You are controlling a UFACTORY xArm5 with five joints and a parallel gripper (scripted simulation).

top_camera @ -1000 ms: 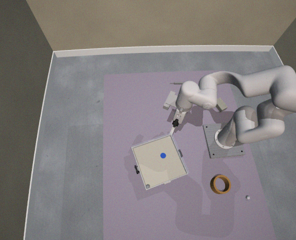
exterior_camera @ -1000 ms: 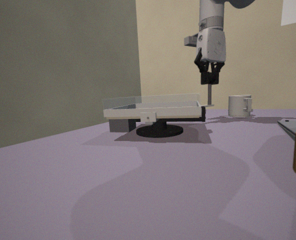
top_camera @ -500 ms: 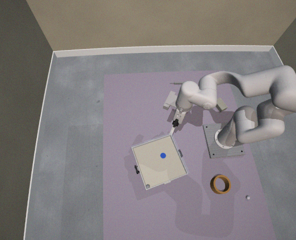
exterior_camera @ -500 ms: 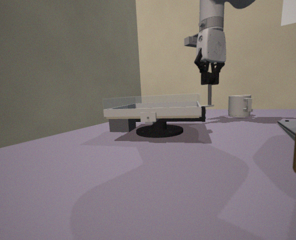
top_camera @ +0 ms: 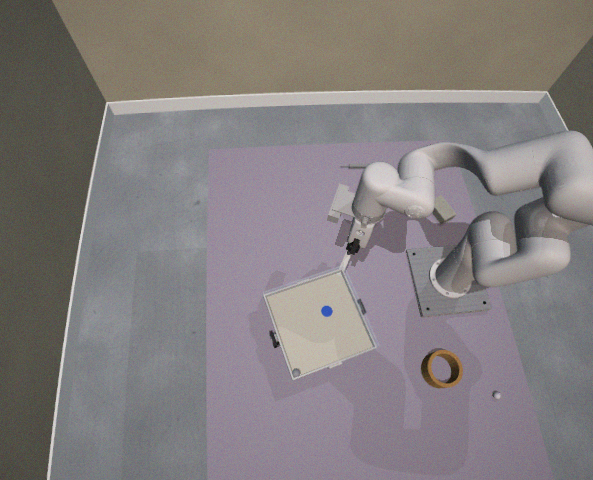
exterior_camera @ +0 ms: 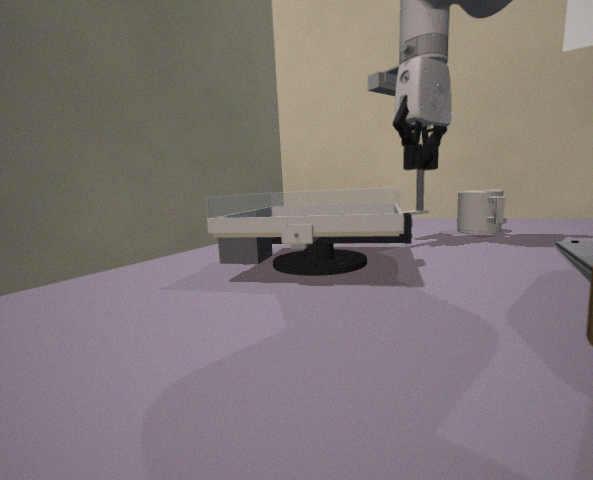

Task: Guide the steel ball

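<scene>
The square clear-lidded plate [top_camera: 319, 324] sits on a black pedestal [exterior_camera: 319, 259] on the purple mat and looks close to level in the side view [exterior_camera: 306, 217]. A blue printed spot [top_camera: 326, 311] marks its middle. The steel ball [top_camera: 296, 372] rests in the plate's near left corner, far from the spot. A thin upright handle post [exterior_camera: 419, 190] rises from a tab at the plate's far right corner [top_camera: 345, 262]. My gripper [top_camera: 352, 246] points straight down and is shut on the top of this post [exterior_camera: 420, 162].
An orange ring [top_camera: 441, 367] lies right of the plate, with a small white ball [top_camera: 496, 395] beyond it. A grey cylinder [exterior_camera: 480, 211] and beige blocks [top_camera: 443, 209] stand behind. The robot's base plate [top_camera: 449, 281] is to the right. A grey block [exterior_camera: 238, 249] sits under the plate's left edge.
</scene>
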